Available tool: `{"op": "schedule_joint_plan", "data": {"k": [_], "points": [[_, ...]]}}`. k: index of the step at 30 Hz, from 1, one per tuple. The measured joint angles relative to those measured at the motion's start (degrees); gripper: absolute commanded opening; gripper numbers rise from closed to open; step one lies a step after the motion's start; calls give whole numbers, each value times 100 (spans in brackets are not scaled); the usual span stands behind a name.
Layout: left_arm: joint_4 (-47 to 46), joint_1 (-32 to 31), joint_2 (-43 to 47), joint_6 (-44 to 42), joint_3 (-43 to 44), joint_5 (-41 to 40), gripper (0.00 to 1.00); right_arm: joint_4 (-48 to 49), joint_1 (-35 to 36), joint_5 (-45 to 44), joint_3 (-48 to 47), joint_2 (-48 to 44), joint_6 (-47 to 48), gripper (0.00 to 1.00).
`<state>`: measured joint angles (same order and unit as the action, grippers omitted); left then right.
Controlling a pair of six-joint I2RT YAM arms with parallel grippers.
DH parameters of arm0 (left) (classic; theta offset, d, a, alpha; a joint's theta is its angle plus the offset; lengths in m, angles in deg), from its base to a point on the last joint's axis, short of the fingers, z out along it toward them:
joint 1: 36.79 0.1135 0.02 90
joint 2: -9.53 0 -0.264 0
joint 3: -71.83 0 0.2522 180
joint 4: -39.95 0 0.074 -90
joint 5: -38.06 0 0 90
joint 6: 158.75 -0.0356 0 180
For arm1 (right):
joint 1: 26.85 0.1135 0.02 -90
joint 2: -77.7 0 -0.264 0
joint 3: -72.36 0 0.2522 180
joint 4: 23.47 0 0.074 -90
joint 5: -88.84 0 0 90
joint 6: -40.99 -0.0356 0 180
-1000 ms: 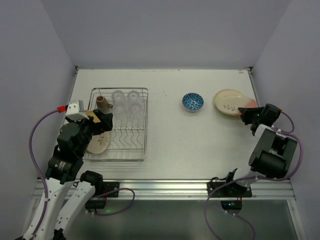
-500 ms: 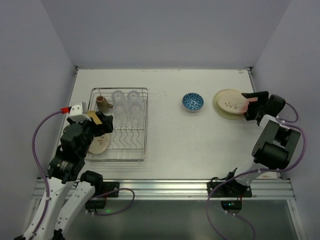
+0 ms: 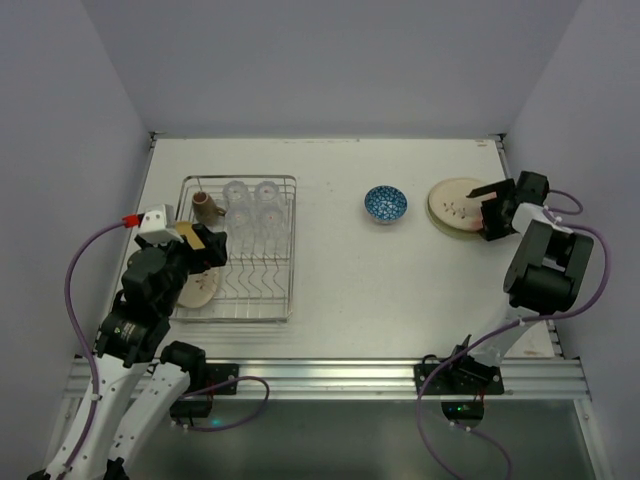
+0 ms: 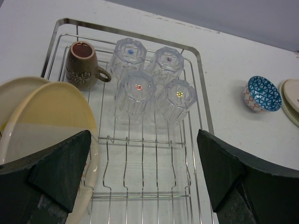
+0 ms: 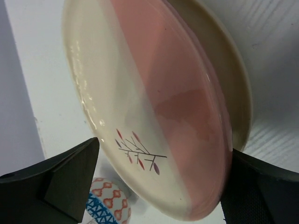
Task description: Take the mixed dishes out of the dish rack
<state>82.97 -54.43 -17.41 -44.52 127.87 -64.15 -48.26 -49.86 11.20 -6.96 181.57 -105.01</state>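
Observation:
The dish rack (image 3: 257,287) (image 4: 148,179) stands at the left of the table. It holds cream plates (image 3: 196,288) (image 4: 49,109) on edge, a brown mug (image 3: 203,207) (image 4: 83,66) and several upturned clear glasses (image 3: 251,209) (image 4: 152,83). My left gripper (image 3: 206,249) (image 4: 145,156) hangs open over the rack, its left finger beside the plates, gripping nothing. A blue-patterned bowl (image 3: 385,203) (image 5: 108,203) sits mid-table. At the right, a cream and pink plate (image 3: 455,207) (image 5: 154,107) lies on another plate (image 5: 229,70). My right gripper (image 3: 490,213) (image 5: 159,170) stands open astride its edge.
The table's right edge runs close behind the right arm (image 3: 545,265). Walls close in the table at the back and on both sides. In the left wrist view the bowl (image 4: 263,93) and a plate's rim (image 4: 292,99) show right of the rack.
My right gripper has opened and let the pink and cream plate down onto the plate on the table, then shifted back and left. The left arm barely moved.

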Motion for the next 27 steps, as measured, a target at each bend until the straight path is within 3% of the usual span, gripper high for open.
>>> {"op": "schedule_joint_plan", "data": {"k": [11,27], "points": [[0,-48,33,-4,0,-2,100,-1123,326,-977,-745,201,629,99],[0,-87,107,-7,0,-46,100,-1530,761,-1639,-874,214,1261,99]]}}
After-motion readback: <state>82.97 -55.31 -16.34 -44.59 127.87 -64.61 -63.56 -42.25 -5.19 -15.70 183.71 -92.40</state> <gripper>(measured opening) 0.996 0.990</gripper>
